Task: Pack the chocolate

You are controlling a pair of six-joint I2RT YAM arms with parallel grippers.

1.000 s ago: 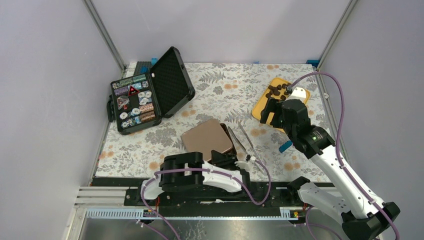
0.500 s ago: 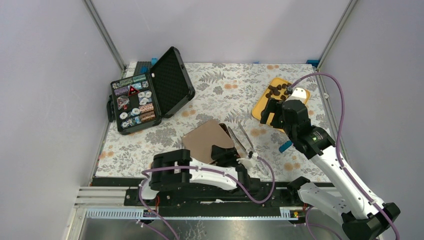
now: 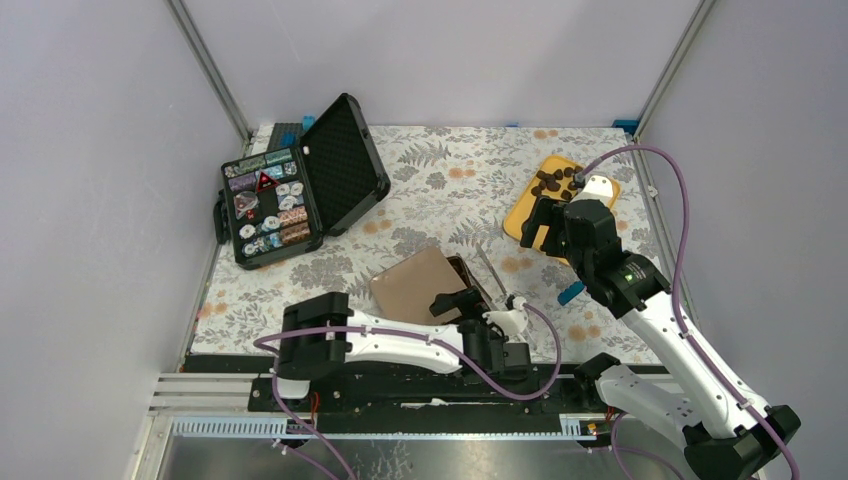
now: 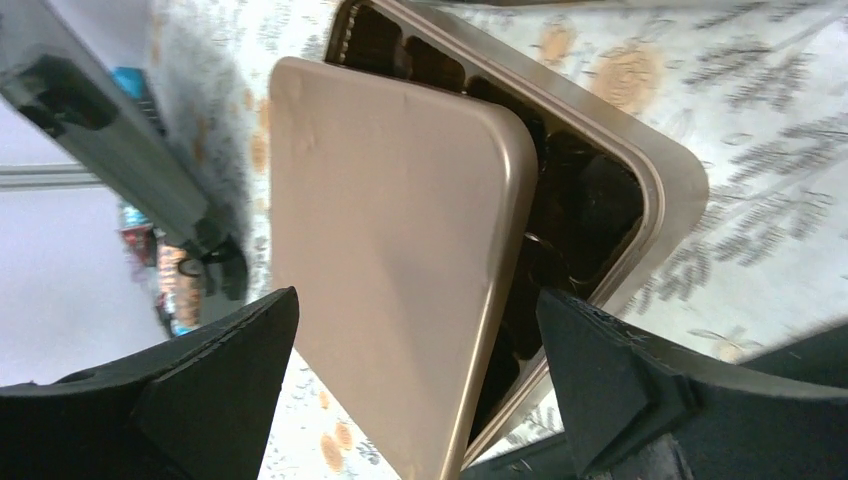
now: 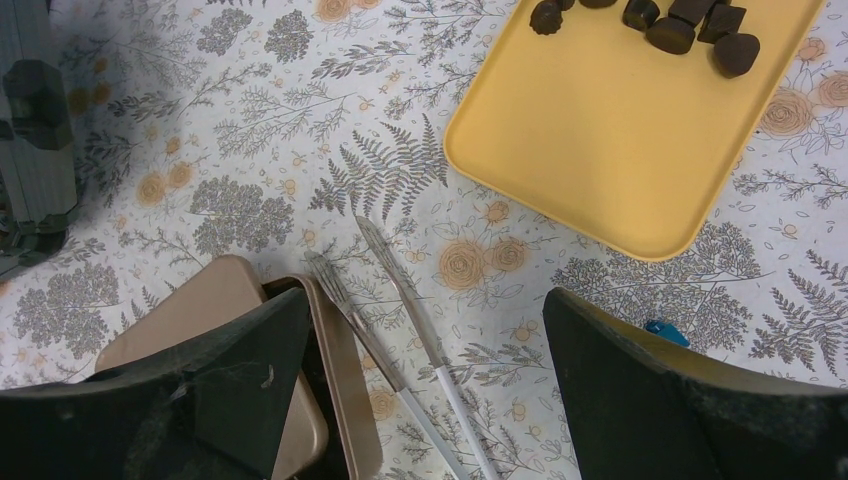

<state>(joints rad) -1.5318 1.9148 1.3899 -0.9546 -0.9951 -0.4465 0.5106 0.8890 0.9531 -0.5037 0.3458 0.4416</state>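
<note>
Floral cloth, plain grey walls. Smooth tan lid askew over the gridded tin; matte dark chocolate on a yellow tray. Left claw, right claw: both spread apart.

Matt chocolate, satin metallic lid, smooth plastic tray

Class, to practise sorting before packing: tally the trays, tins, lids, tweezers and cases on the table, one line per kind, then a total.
Yellow tray: 1
Golden tin: 1
Brown lid: 1
Metal tweezers: 1
Black case: 1
Total: 5
</note>
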